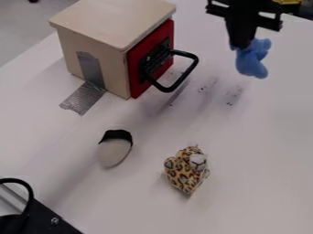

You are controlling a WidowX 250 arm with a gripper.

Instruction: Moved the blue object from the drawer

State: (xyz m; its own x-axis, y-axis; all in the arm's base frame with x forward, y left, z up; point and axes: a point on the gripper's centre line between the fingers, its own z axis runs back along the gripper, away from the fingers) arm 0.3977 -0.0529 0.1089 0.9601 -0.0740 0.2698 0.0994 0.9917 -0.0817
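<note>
Near the jutting drawer handle, the tool grips the blue object, apart from a spotted toy and pale oval.

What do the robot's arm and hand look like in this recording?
The hand is black, with dark bars that stick out to either side like a crosspiece and have small upturned ends. Below them a narrower, dark section tapers downward. I can make out no markings or cables on it.
</note>
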